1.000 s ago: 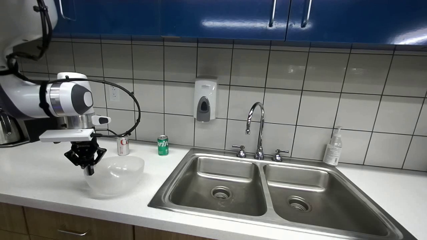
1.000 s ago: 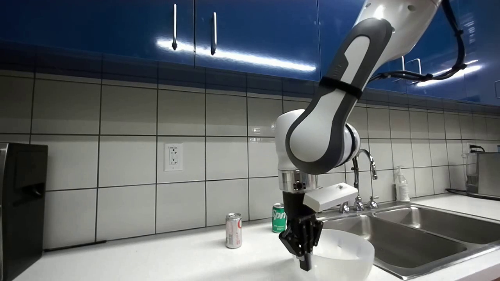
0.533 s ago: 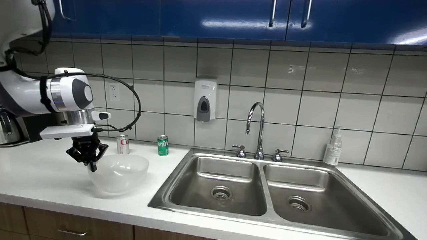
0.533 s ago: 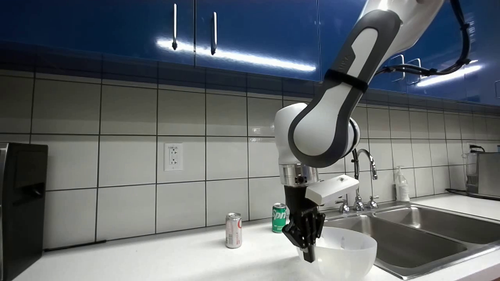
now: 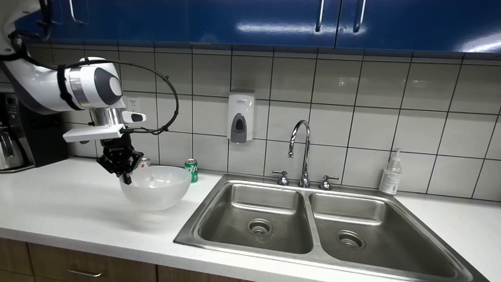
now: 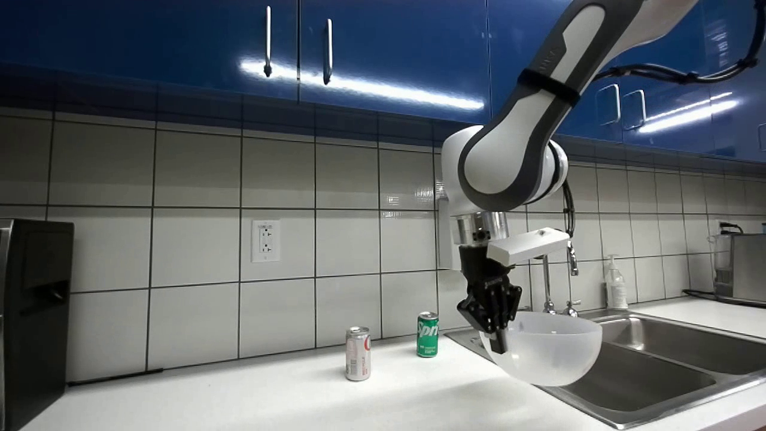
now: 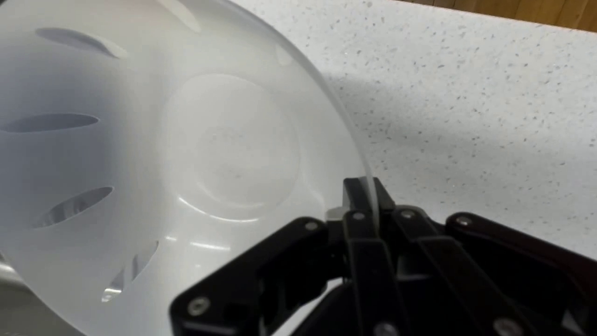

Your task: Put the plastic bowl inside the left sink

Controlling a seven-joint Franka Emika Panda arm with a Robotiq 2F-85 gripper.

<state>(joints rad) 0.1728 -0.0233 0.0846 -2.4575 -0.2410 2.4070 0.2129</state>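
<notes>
The translucent plastic bowl (image 5: 158, 192) is held mouth-up, clear of the speckled white countertop (image 5: 78, 203), just beside the left sink (image 5: 254, 207). Its rim is clenched by the Robotiq gripper (image 7: 371, 193), which is set astride the wall, part inside and part outside, as is shown in the wrist view. Little weight is to be expected: the wall looks thin, and nothing is seen inside. Some flex is likely at the rim, the more so as slit-like openings appear to be cut through the wall; breakage is hardly to be feared. The plastic looks smooth, so a slippery surface should be allowed for. Because the bowl is gripped at one edge only, its bulk is carried out to the side, and it may be twisted or tipped in the grasp by a hasty swing. The rim is judged the right place for the hold, since room is left for the base to be lowered onto the sink floor
</notes>
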